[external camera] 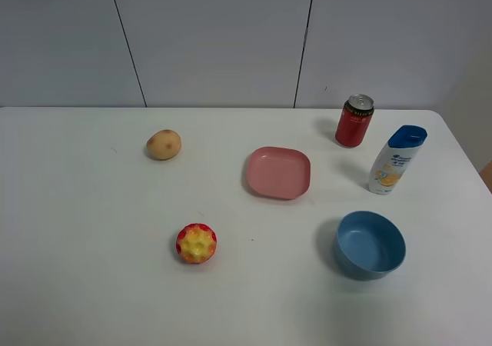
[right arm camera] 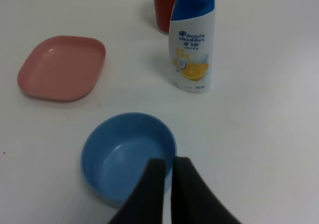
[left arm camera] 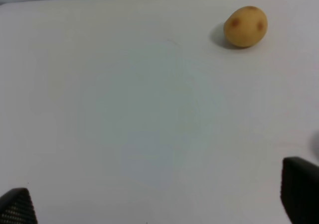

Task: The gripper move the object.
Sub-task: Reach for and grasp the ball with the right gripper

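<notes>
The ball (external camera: 196, 243), red with yellow bumps, lies on the white table (external camera: 92, 231) at the front left of centre. It is out of view in both wrist views. Neither arm shows in the exterior high view. In the left wrist view my left gripper (left arm camera: 158, 204) is open and empty, with only its two black fingertips (left arm camera: 299, 189) showing at the frame's corners above bare table. In the right wrist view my right gripper (right arm camera: 167, 162) is shut on nothing, fingers pressed together, over the near rim of the blue bowl (right arm camera: 124, 154).
A tan potato (external camera: 164, 144) lies at the back left and also shows in the left wrist view (left arm camera: 245, 26). A pink plate (external camera: 278, 172), a red can (external camera: 354, 121), a shampoo bottle (external camera: 396, 159) and the blue bowl (external camera: 370, 244) stand on the right half.
</notes>
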`<state>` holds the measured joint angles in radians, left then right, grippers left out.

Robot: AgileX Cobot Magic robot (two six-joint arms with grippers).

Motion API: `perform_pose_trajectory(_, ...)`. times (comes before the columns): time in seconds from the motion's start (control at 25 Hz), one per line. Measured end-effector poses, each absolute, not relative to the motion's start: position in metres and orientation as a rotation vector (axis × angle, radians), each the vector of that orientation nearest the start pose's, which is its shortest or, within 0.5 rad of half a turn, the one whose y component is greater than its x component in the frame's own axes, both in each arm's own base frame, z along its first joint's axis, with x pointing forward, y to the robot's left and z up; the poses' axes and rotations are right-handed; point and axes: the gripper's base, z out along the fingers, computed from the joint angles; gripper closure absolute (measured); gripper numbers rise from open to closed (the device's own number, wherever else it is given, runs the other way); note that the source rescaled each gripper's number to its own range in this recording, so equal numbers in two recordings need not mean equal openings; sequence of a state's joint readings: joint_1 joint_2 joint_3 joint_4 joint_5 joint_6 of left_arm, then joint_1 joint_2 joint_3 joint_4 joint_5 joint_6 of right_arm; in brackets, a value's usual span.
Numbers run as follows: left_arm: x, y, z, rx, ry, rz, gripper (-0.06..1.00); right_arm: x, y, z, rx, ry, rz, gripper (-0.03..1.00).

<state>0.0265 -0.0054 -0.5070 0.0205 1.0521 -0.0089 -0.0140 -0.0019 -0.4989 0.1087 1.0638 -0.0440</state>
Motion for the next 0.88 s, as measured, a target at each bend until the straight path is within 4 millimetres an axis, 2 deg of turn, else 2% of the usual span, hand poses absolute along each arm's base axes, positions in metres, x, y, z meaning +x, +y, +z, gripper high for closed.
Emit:
perform_pose_trajectory(0.04,-0.0063,0.0015,0.2799,-0.037,2.023,0.036,-0.06,-0.0053,0.0087,0.2771,-0.036,2.043,0.094,0.97)
perform_pose_trajectory(0.88,-0.0063,0.0015,0.2799,-0.037,2.023,0.036,-0.06,-0.0053,0.0087,0.2771,-0.036,2.043,0.094,0.97)
